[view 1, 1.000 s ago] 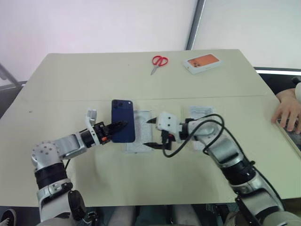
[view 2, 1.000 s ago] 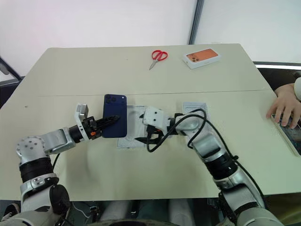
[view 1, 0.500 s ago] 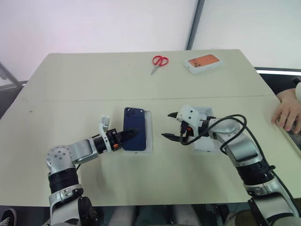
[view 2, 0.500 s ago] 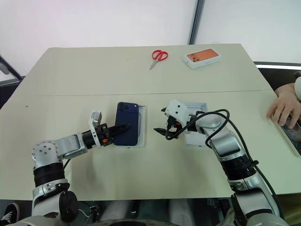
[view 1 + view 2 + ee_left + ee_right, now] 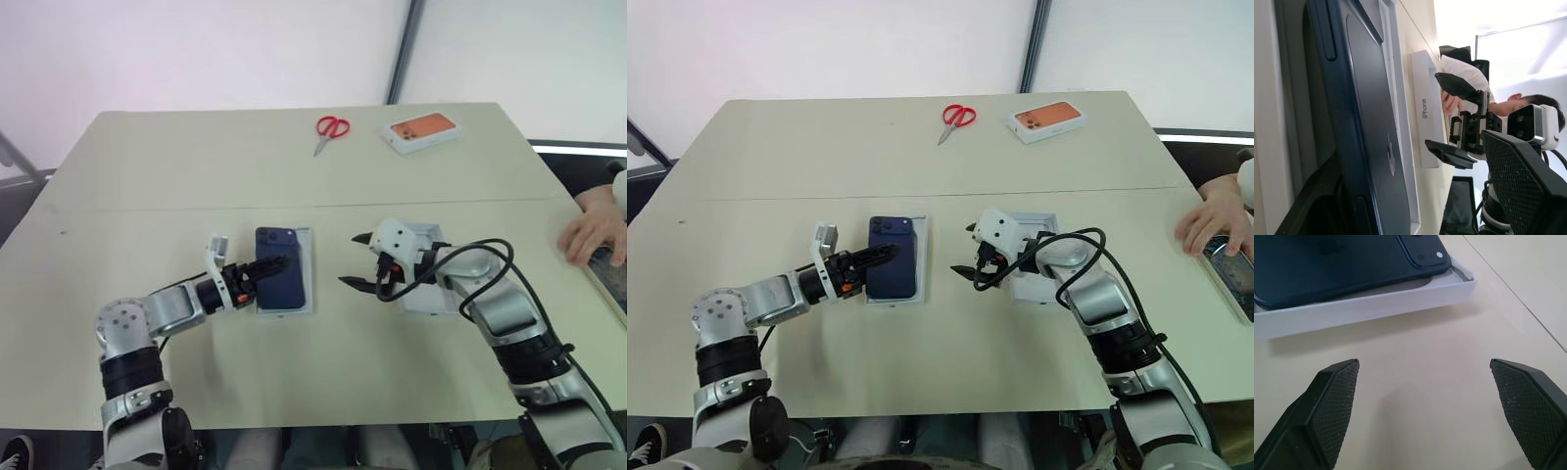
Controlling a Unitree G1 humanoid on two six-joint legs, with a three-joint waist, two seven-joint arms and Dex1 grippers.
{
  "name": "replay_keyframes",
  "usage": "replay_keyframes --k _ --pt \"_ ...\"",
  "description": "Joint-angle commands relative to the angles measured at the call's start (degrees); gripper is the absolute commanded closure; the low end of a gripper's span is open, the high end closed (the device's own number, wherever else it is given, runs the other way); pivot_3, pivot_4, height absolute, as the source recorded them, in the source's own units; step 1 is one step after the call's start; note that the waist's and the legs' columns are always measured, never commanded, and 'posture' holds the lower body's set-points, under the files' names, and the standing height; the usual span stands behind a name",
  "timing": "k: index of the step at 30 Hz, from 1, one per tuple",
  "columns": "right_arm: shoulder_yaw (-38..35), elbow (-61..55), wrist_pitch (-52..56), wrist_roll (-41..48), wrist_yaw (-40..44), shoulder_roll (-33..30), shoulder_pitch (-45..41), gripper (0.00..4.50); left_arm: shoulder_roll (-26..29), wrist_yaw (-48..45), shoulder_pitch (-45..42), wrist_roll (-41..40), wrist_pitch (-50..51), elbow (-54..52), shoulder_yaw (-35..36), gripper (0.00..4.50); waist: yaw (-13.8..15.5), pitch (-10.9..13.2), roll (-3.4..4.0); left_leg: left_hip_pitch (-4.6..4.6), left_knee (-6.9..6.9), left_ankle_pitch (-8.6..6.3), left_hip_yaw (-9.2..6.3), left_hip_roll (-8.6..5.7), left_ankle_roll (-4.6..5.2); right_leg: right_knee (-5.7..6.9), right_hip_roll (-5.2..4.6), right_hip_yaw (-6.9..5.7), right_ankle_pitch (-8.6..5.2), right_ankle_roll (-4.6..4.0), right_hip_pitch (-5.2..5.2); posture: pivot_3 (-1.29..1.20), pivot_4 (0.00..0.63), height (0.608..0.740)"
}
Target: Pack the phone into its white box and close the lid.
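A beige worktop is seen before white walls. The left gripper is at the phone, fingers parted either side of its edge at 9 o'clock. The phone is only partly in the white box, long axis 12 to 6, camera cluster at 12. At 3 o'clock the right gripper is seen with fingers wide apart, empty, the lid behind it.

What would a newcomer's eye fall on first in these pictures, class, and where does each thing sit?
First, the dark phone lying partly in the white box at the table's middle, with the left gripper at its edge. To its right the right gripper hangs wide open over the bare table, in front of the lid. At the far edge lie red scissors and an orange-pictured box.
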Motion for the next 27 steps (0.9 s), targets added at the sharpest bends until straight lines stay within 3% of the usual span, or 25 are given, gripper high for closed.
replay_keyframes --k 1,15,27 --pt "0.1 -0.2 -1.2 0.1 -0.5 1.0 -1.8 0.00 2.3 -0.5 -1.0 -0.2 0.1 -2.4 -1.4 0.72 0.0 0.0 0.00 0.00 0.00 0.00 0.00 0.00 0.00 0.00 0.00 0.00 0.00 0.00 0.00 0.00 0.150 0.740" --pt "1.4 0.9 -2.4 -0.7 -1.3 2.2 -2.7 0.00 9.8 -4.5 -2.7 2.2 2.1 -2.6 -7.9 0.72 0.0 0.0 0.00 -0.02 -0.01 0.00 0.00 -0.01 -0.01 0.00 0.00 0.01 0.00 0.00 -0.03 0.00 0.150 0.740" --pt "1.8 1.2 -2.4 -0.9 -1.2 2.7 -2.7 0.00 12.9 -7.8 -4.3 4.5 1.8 -5.0 -10.5 0.72 0.0 0.0 0.00 -0.03 -0.01 0.00 -0.01 -0.01 0.00 0.00 -0.01 0.01 0.00 0.00 -0.04 0.00 0.150 0.740"
